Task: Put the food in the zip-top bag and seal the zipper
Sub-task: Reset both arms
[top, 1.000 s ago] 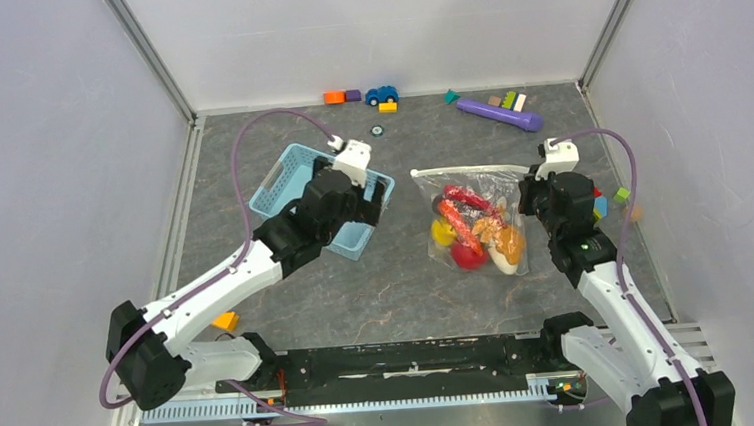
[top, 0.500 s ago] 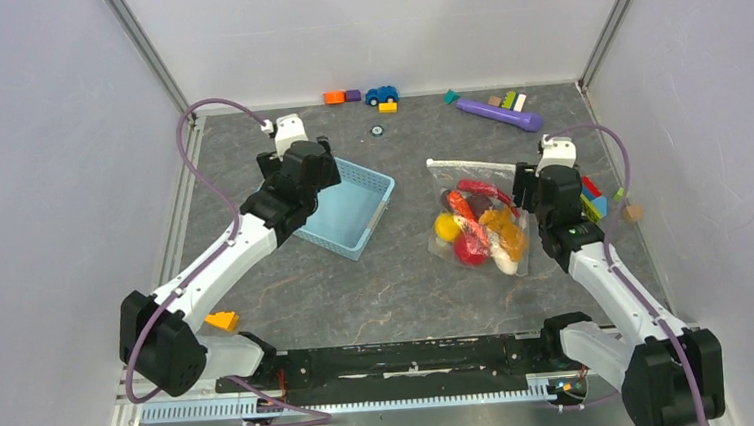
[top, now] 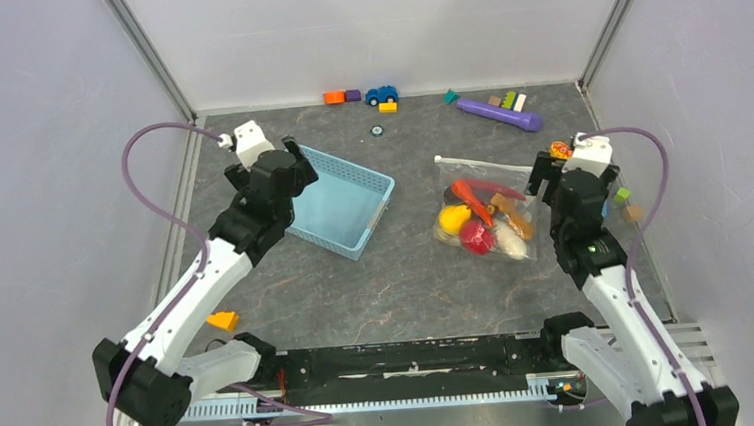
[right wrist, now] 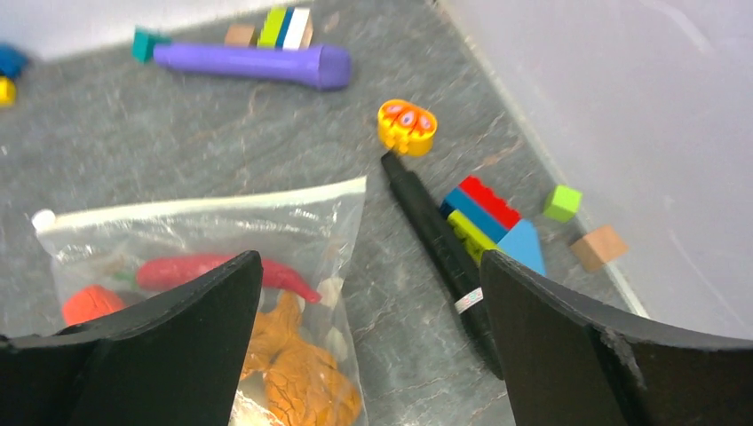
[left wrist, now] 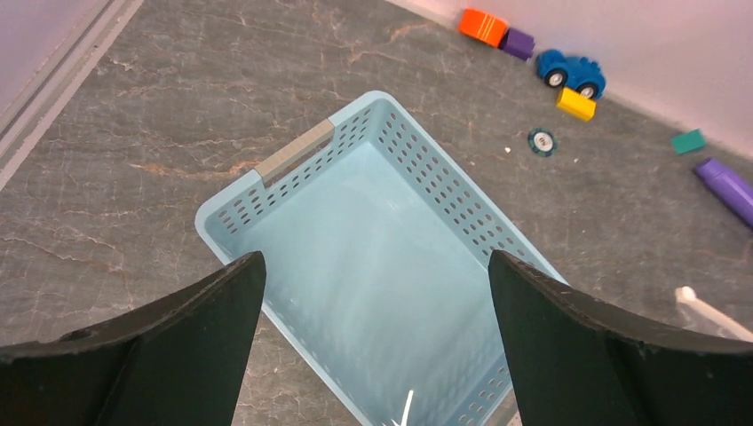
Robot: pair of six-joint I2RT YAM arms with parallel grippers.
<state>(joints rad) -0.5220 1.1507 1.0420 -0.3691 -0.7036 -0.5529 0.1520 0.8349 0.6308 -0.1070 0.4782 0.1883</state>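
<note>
**Food in bag, both grippers open and empty**

The bag (top: 497, 190) lies flat on the table (top: 409, 291), on the right side, just in front of the right arm. All the food (top: 475, 236) that is seen is inside the bag: a yellow piece (top: 454, 218), a round red piece, a long red piece (right wrist: 213, 266), a long orange-red piece, a lumpy orange piece (right wrist: 302, 382) and a white piece (top: 511, 247), all close together in the half nearer to the arms. The zipper (top: 485, 162) runs along the far short edge of the bag. Its white slider (right wrist: 42, 217) sits at the left end of this strip. Whether the strip is pressed closed along its whole length cannot be told.

The right gripper (right wrist: 368, 262) is over the right far corner of the bag. Its fingers stand wide apart and there is nothing between them. If one finger touches the plastic, the views do not show it. Just beside this corner lie a black marker (right wrist: 439, 240), some stacked blocks (right wrist: 484, 217) and a yellow-orange toy (right wrist: 407, 127).

The left gripper (left wrist: 375, 262) is on the other side of the table, well apart from the bag. It is above the near left end of the blue basket (top: 350, 165), its fingers also spread fully, and it holds nothing. No food shows in the part of the basket that is seen.

Along the far wall lie a purple cylinder (top: 499, 114) and a blue car (top: 381, 94).
</note>
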